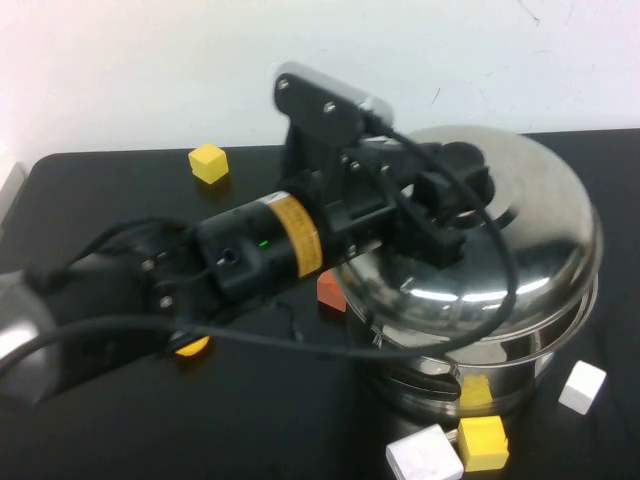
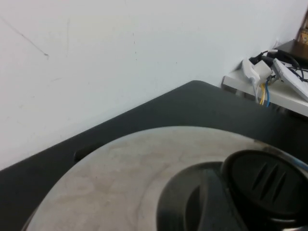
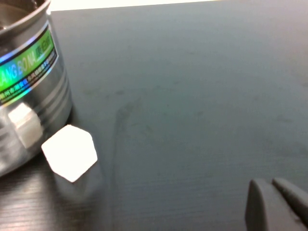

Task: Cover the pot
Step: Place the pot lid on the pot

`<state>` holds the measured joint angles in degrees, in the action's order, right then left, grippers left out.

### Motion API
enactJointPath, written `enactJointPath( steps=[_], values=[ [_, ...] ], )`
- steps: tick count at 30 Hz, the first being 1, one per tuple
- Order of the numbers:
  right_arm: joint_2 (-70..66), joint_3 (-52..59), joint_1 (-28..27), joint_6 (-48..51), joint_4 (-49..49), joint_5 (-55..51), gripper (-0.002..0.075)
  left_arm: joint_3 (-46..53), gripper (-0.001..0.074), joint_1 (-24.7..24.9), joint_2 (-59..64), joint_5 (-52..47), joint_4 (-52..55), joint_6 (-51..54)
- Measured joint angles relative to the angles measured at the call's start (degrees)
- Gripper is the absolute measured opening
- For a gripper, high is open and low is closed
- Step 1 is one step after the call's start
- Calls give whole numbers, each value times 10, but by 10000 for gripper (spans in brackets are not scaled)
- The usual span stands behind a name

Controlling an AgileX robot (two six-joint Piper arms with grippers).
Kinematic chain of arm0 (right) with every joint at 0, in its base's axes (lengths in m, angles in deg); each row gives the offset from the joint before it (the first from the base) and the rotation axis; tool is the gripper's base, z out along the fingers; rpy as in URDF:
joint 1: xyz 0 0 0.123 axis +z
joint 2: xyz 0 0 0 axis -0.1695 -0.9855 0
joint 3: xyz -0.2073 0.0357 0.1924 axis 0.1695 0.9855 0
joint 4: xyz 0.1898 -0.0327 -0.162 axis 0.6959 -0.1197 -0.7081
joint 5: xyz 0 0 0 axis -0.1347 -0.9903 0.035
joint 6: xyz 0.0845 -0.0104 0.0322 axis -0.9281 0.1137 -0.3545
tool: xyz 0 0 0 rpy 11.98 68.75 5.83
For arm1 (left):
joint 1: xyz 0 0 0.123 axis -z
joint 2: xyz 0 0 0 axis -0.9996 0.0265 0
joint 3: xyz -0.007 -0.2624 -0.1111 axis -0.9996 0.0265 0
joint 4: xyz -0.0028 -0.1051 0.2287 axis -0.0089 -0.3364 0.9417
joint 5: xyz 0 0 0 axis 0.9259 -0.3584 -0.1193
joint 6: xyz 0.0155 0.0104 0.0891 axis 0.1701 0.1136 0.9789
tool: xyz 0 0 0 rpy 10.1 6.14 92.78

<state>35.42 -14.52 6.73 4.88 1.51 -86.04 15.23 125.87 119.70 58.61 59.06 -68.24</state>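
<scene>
Steel pot (image 1: 500, 365) upright (lid (image 1: 480, 240) tilted), left hand (image 1: 455, 195) pinching knob (image 2: 267, 185), right hand (image 3: 276, 202) pressed together.

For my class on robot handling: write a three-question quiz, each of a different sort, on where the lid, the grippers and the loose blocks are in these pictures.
1. True or false: the lid is over the pot.
2. Which gripper is at the lid's knob? A) left gripper B) right gripper
3. Fill in: in the high view, the block at the far left of the table is ____.

Key
1. True; it looks slightly tilted over the pot, not clearly seated.
2. A; the right gripper is low over bare table, near the white block by the pot.
3. Yellow.
</scene>
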Motion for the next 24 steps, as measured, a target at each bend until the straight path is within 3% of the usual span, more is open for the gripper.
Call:
enactJointPath(
  steps=[24],
  values=[
    [0,0,0,0,0,0,-2,-47,331,1,97,1,80,-36]
  ],
)
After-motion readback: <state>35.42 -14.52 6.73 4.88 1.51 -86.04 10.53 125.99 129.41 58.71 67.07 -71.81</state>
